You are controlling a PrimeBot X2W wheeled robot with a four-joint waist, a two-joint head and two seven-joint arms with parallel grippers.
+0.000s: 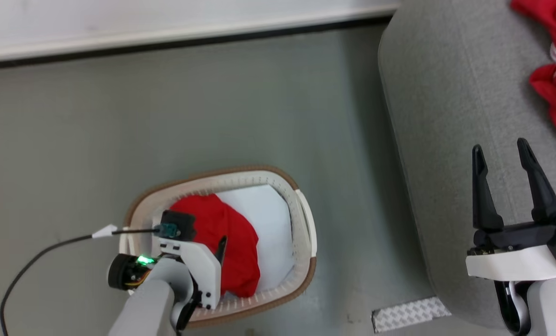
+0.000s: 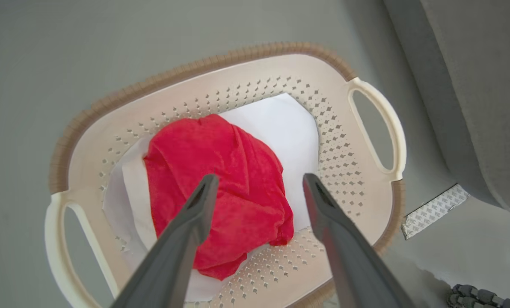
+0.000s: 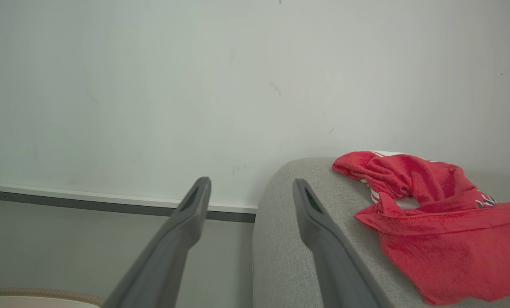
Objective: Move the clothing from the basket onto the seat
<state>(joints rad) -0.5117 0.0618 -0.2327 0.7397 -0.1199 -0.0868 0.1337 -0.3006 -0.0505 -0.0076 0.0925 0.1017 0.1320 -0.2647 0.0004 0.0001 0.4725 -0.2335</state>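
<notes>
red clothing in the basket is partly hidden by left claw.

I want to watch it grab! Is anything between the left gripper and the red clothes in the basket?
Nothing visible is in the way. The left gripper hangs open over the red clothing, which lies uncovered on top in the basket.

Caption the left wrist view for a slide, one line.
Open left gripper over the red clothing lying on a white sheet in the basket, the seat beside it.
</notes>
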